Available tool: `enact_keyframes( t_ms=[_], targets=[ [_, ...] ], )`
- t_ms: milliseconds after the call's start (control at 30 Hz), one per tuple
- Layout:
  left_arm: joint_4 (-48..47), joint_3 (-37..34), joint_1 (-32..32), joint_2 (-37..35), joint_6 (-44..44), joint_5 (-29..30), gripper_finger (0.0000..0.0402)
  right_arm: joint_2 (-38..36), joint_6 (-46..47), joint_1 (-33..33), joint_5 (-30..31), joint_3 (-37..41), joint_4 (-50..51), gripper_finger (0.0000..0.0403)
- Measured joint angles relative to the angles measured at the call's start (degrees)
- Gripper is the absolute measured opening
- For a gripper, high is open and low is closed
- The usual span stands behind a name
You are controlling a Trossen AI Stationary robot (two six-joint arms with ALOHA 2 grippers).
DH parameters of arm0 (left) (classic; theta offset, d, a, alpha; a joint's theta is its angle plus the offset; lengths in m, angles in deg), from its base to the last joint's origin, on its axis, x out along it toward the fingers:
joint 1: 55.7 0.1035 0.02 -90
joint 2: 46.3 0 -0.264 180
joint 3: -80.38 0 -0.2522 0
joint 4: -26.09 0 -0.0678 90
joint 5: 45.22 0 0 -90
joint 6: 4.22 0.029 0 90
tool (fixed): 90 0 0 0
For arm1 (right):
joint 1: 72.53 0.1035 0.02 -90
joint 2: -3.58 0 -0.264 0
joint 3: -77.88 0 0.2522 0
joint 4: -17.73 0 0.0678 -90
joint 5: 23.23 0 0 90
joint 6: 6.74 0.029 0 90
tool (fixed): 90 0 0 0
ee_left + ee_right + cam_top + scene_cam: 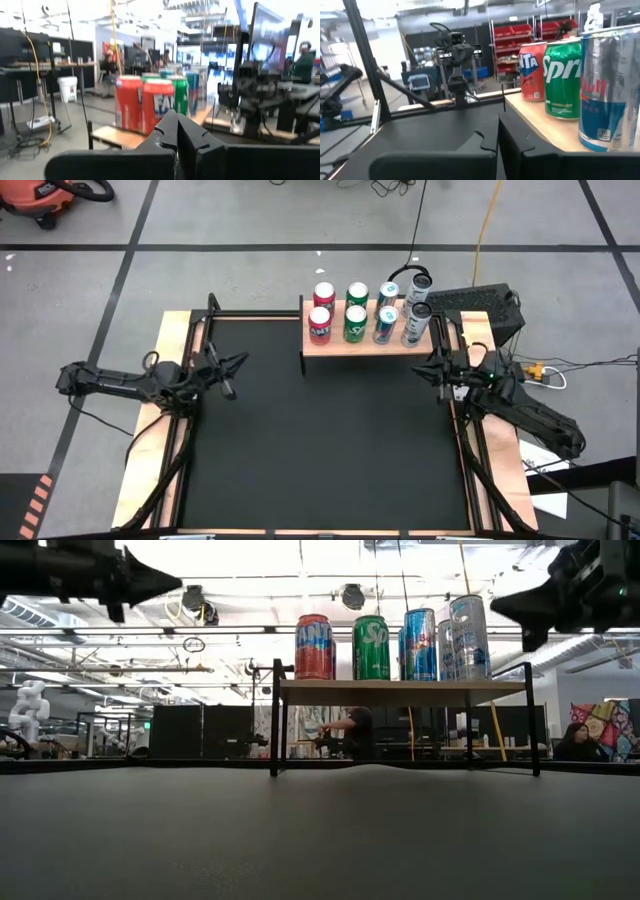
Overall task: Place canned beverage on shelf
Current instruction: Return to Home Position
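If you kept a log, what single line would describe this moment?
shelf: eight cans in two rows | left gripper: shut, empty, at mat's left edge | right gripper: shut, empty, beside shelf's right end

Our light-wood shelf point(365, 348) on the black mat point(320, 450); on it, eight upright cans point(354, 323), two rows of four.

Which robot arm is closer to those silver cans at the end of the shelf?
The right arm: its jaws hang just off the shelf corner by the silver cans. The left arm waits far beyond the red cans at the other end.
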Motion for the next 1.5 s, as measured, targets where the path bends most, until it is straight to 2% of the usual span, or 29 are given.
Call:
enact_keyframes(
  t_ms=[133,300,433,600,767,967,1000,1100,1267,1367,1500],
  targets=[
    [-3.57,-0.5,1.02,-5.71,-0.53,-0.34,0.0,-1.1,-0.85,1.91,1.96,3.33,-2.07,0.0],
    [-1.88,-6.0,2.74,-9.33,-3.55,-2.48,0.0,-1.06,-1.04,5.69,4.87,7.05,-3.73,0.0],
    [-1.37,-9.49,3.43,-9.91,-6.04,-3.85,0.0,-1.03,-0.72,9.55,9.11,10.22,-6.98,0.0],
    [-3.62,-9.51,4.2,-10.0,-5.45,-11.58,0.0,-0.64,-3.68,15.19,14.3,10.26,-6.27,0.0],
    [-3.59,-9.53,5.93,-9.72,-8.16,-13.23,0.0,-0.1,-6.38,20.34,19.67,10.33,-6.75,0.0],
    [-3.46,-9.52,5.97,-9.72,-8.15,-13.75,0.0,-0.12,-7.44,21.58,21.04,10.39,-7.24,0.0],
    [-4.77,-9.36,5.97,-10.42,-8.13,-13.89,0.0,-0.12,-7.48,21.58,21.04,10.39,-7.24,0.0],
    [-16.58,-6.87,5.91,-14.08,-8.57,-14.34,0.0,-0.12,-7.36,21.58,21.04,10.42,-7.24,0.0],
    [-29.42,-5.64,5.86,-23.47,-8.84,-14.59,0.0,-0.12,-7.49,21.58,21.04,10.44,-7.06,0.0],
    [-32.57,-6.06,5.86,-23.44,-8.34,-15.41,0.0,-0.07,-7.19,21.55,21.0,10.44,-5.68,0.0],
    [-30.3,-7.43,5.89,-23.43,-11.19,-15.8,0.0,0.38,-6.25,21.55,20.95,10.33,-4.83,0.0]
  ],
)
